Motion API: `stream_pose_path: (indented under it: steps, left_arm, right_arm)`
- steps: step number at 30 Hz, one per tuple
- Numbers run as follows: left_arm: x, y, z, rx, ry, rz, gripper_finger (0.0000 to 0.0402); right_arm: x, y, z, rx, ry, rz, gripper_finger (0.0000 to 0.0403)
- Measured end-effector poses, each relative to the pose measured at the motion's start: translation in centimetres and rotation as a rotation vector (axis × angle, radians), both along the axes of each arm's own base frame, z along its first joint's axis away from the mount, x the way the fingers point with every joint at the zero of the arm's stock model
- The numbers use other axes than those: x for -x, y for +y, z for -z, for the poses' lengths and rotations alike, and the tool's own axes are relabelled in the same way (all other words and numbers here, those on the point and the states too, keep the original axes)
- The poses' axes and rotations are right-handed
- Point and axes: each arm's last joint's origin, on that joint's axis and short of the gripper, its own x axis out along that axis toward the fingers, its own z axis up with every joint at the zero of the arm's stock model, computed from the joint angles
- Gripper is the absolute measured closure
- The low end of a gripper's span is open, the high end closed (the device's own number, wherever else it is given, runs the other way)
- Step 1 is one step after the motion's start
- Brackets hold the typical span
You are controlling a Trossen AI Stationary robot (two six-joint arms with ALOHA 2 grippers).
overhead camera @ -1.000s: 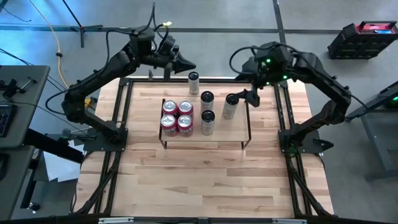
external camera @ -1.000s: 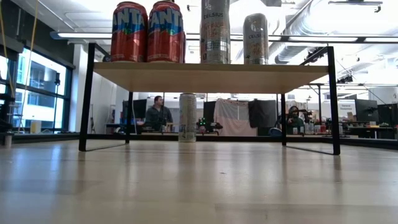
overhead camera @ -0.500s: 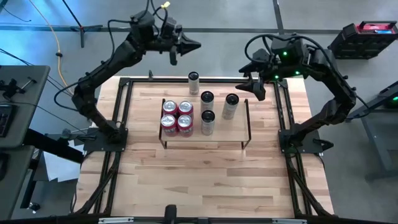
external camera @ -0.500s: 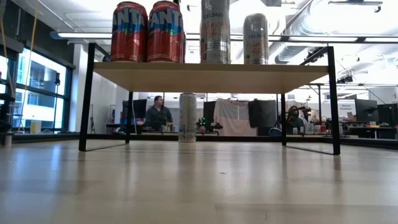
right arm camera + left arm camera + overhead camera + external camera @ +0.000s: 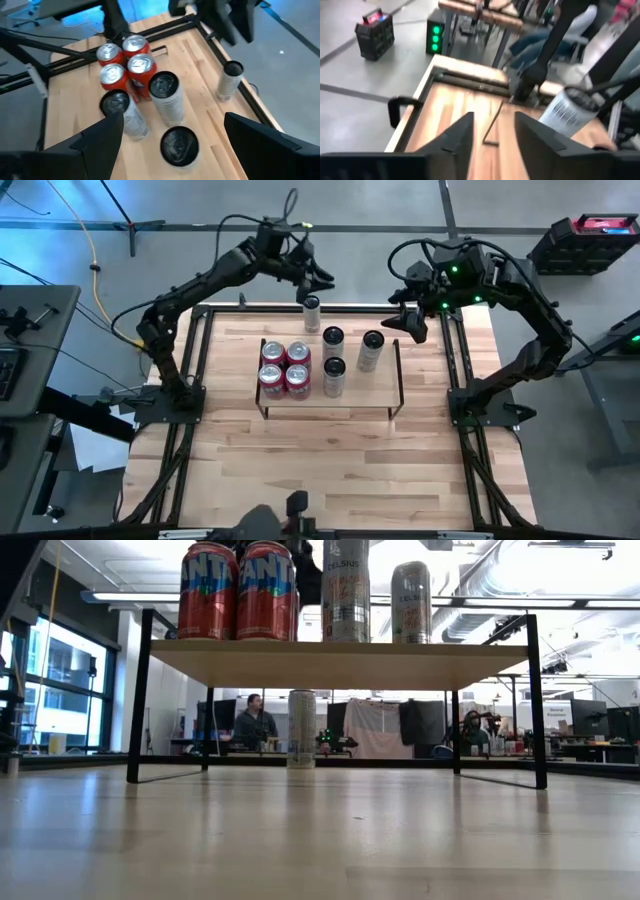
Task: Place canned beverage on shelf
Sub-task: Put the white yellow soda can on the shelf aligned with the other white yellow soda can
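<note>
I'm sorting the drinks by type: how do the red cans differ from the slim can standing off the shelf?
The red cans are short and wide; the slim can is narrow and silver.
The red cans stand four together on the shelf; the slim can stands alone on the table behind it.
All stand upright with tops sealed.

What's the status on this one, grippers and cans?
Left gripper open, over the lone can on the table behind the shelf. Right gripper open, empty, beside the shelf's far right. Seven cans already shelved. Nothing blocking.
</note>
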Motion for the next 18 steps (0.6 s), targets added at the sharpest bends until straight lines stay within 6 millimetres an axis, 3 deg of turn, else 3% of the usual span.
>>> stream_pose_path:
  steps: [9, 18]
  left_arm:
    - [0.1, 0.7, 1.5, -0.165, 0.066, 0.069, 0.0144]
    - [2.2, 3.2, 3.7, -0.254, 0.192, 0.103, 0.0115]
  right_arm:
    - [0.1, -0.2, 0.0, 0.002, 0.010, 0.075, 0.0073]
    - [0.0, -0.6, 0.0, 0.045, 0.018, 0.202, 0.0073]
